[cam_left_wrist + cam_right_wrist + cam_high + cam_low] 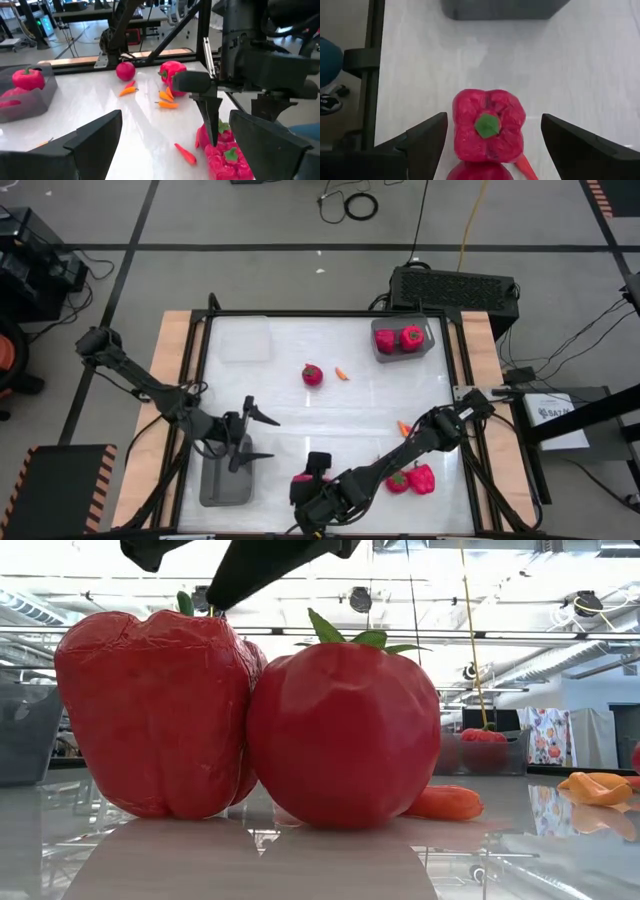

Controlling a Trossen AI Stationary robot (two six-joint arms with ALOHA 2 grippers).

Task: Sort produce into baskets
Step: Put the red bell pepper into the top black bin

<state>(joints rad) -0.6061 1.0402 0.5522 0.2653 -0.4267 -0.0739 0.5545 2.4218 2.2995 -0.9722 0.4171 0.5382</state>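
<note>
A red bell pepper (489,125) with a green stem stands near the table's front edge, touching a round red fruit (340,730); a slim reddish chilli (525,167) lies beside them. My right gripper (303,485) hangs open just over the pepper, pointing steeply down, with one finger on either side of it in the right wrist view. My left gripper (265,438) is open and holds nothing, above the far end of the grey basket (225,485) at the near left. A clear basket (245,338) sits far left. A grey basket (432,340) at the far right holds two red pieces.
A round red fruit (312,375) and an orange chilli (342,374) lie mid-table, another chilli (403,427) to the right. A round red fruit and a red pepper sit near the front right, beside my right arm. A dark frame (200,410) rims the table.
</note>
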